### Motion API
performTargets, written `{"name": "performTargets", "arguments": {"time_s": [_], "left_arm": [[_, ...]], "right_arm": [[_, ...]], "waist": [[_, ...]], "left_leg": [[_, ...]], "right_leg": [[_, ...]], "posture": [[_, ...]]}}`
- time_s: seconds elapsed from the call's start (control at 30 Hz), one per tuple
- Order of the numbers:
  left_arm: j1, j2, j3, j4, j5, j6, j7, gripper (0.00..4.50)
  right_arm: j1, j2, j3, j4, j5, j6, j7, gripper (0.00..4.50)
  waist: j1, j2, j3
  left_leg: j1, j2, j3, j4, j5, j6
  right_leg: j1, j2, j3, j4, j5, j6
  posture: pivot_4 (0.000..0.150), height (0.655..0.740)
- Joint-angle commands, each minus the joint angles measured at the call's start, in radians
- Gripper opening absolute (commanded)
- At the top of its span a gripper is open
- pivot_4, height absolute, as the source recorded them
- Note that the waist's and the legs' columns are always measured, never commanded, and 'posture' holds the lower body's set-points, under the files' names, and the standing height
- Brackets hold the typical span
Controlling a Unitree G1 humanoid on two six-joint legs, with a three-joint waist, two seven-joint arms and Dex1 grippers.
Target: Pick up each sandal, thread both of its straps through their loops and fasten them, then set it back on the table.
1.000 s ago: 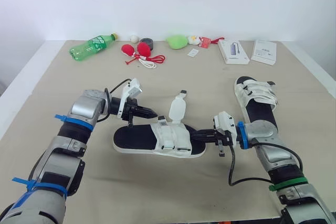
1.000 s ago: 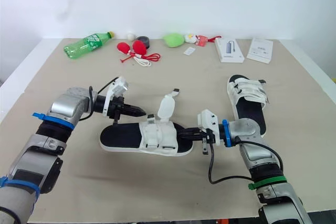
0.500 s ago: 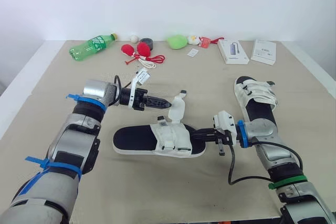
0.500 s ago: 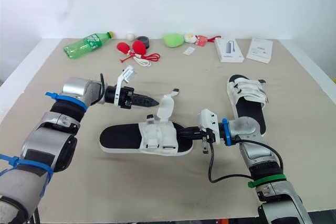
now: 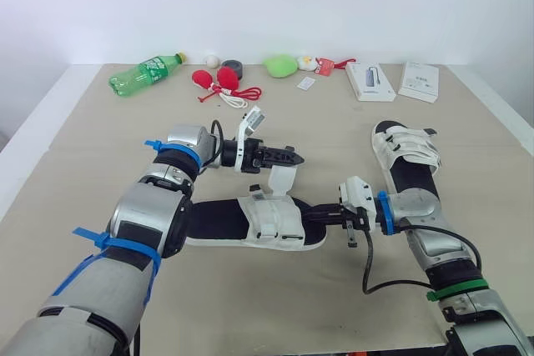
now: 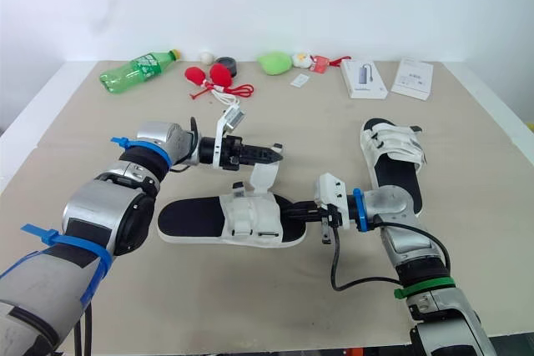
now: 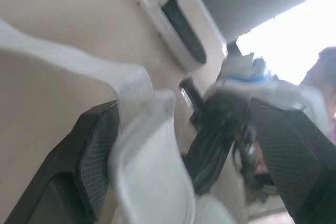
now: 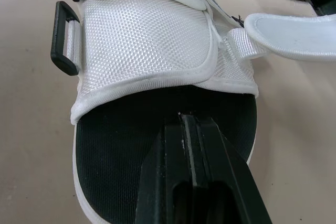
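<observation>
The left pincer (image 5: 292, 157) hangs just above centre of the head view, released: in its wrist view the two black fingers (image 7: 89, 156) stand apart with the loose white strap (image 5: 282, 179) between them, lying against one finger. That strap rises from the middle of the near sandal (image 5: 217, 221), which lies flat on the desk (image 5: 100, 147) across the lower middle of the frame, black footbed up.

The right pincer (image 5: 310, 216) is at the right-hand end of this sandal, low and slightly right of centre. Its fingers are clenched together with nothing seen between them, their tips over the black footbed just short of the sandal's other strap (image 8: 142, 40). That strap lies folded down across the foot, with a black loop (image 8: 64, 38) at its side. Whether the tips press on the footbed cannot be told.

The second sandal (image 5: 406, 164) lies at the right of the frame, well apart from the first, with its white straps across it.

Along the desk's far edge, at the top of the frame, lie a green bottle (image 5: 143, 73) and two white boxes (image 5: 371, 82).
</observation>
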Motion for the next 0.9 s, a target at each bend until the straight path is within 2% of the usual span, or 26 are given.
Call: {"name": "performTargets", "arguments": {"time_s": [0.03, 0.37, 0.47, 0.67, 0.7, 0.9], "left_arm": [[-0.040, -0.014, 0.098, 0.032, -0.031, -0.015, 0.099, 3.94], [-0.039, -0.064, 0.190, 0.049, -0.009, -0.131, 0.262, 3.94], [-0.036, -0.073, 0.210, 0.054, -0.004, -0.168, 0.315, 3.13], [-0.035, -0.083, 0.221, 0.054, 0.019, -0.254, 0.344, 0.20], [-0.038, -0.083, 0.217, 0.053, 0.026, -0.271, 0.342, 0.03], [-0.059, -0.089, 0.083, 0.009, 0.153, -0.476, 0.162, 0.03]], "right_arm": [[0.014, -0.011, -0.007, -0.029, -0.009, -0.001, -0.012, 0.00], [0.034, -0.029, -0.010, -0.054, -0.012, -0.004, -0.023, 0.00], [0.036, -0.035, -0.010, -0.057, -0.011, -0.004, -0.025, 0.00], [0.035, -0.046, -0.011, -0.058, -0.010, -0.007, -0.023, 0.00], [0.035, -0.047, -0.011, -0.058, -0.010, -0.007, -0.023, 0.00], [0.036, -0.050, -0.010, -0.059, -0.009, -0.009, -0.019, 0.00]], "waist": [[0.000, 0.000, 0.000], [0.000, 0.000, 0.000], [0.001, 0.000, 0.000], [0.001, 0.000, 0.000], [0.001, 0.000, 0.000], [0.001, 0.000, 0.000]], "left_leg": [[0.000, 0.000, 0.000, 0.000, 0.000, 0.000], [0.000, 0.000, 0.000, 0.000, 0.000, 0.000], [0.000, 0.000, 0.000, 0.000, 0.000, 0.000], [0.000, 0.000, 0.000, 0.000, 0.000, -0.001], [0.000, -0.001, 0.000, 0.000, 0.000, 0.000], [0.000, -0.002, 0.001, 0.000, 0.000, -0.001]], "right_leg": [[0.000, 0.000, 0.000, 0.000, 0.000, 0.000], [0.000, 0.000, 0.000, 0.000, 0.000, 0.000], [0.000, -0.001, 0.000, 0.000, 0.000, 0.001], [0.000, -0.001, 0.000, 0.000, 0.000, 0.001], [0.000, -0.001, 0.000, 0.000, 0.000, 0.001], [0.000, -0.001, 0.000, 0.000, 0.000, 0.001]], "posture": [[0.150, 0.7400], [0.150, 0.7400], [0.150, 0.7400], [0.150, 0.7400], [0.150, 0.7400], [0.150, 0.7400]]}}
